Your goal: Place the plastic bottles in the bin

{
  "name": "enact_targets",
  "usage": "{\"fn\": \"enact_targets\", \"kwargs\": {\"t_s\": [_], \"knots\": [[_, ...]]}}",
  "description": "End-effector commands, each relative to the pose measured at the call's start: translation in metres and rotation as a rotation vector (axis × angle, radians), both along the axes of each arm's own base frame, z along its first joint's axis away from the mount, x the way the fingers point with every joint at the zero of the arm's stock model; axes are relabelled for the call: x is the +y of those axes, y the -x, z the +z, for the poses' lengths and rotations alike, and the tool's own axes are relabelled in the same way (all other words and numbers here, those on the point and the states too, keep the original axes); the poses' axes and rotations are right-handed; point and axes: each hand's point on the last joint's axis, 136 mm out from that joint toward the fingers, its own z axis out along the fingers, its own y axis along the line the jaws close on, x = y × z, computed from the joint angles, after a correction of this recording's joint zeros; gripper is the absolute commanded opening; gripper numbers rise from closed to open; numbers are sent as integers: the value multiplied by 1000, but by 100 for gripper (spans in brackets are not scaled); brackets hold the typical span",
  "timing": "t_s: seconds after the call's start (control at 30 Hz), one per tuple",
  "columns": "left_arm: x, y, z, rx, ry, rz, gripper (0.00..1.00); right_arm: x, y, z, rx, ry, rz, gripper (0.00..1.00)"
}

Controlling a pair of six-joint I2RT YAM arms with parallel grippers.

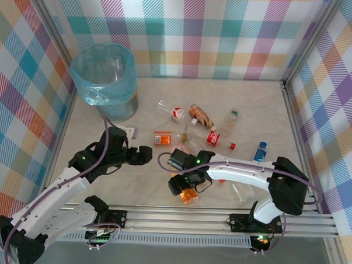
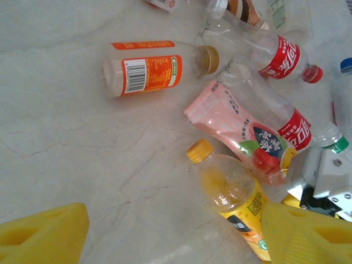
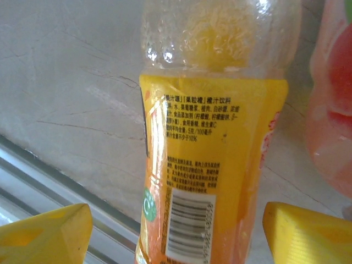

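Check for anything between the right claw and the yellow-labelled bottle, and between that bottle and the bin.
Nothing visible blocks the grasp: the yellow-labelled clear plastic bottle lies between the fingers of the open right claw. Toward the round blue-bagged bin, the open left claw sits close to the straight path.

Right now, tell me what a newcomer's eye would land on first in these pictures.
The bright checked walls around the table grab attention first, then the blue-bagged bin in the far left corner. A scatter of bottles lies across the middle of the table. In the right wrist view, a yellow juice bottle lies between the fingers of the open right gripper.
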Motion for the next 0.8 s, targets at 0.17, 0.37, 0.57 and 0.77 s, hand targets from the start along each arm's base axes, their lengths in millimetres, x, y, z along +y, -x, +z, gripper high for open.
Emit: {"fn": "enact_targets", "kwargs": {"t_s": [0.17,0.37,0.57,0.77], "knots": [[12,9,-5,-4,-19,33,83,1,0,-24,6,59,-22,81],[17,11,-2,-25,-23,50,83,1,0,-34,17,84,-27,73],[23,7,22,-81,-30,70,84,7,0,-19,9,48,-8,57],[20,-7,86,-216,0,72,85,22,0,32,-15,-77,12,52]]}}
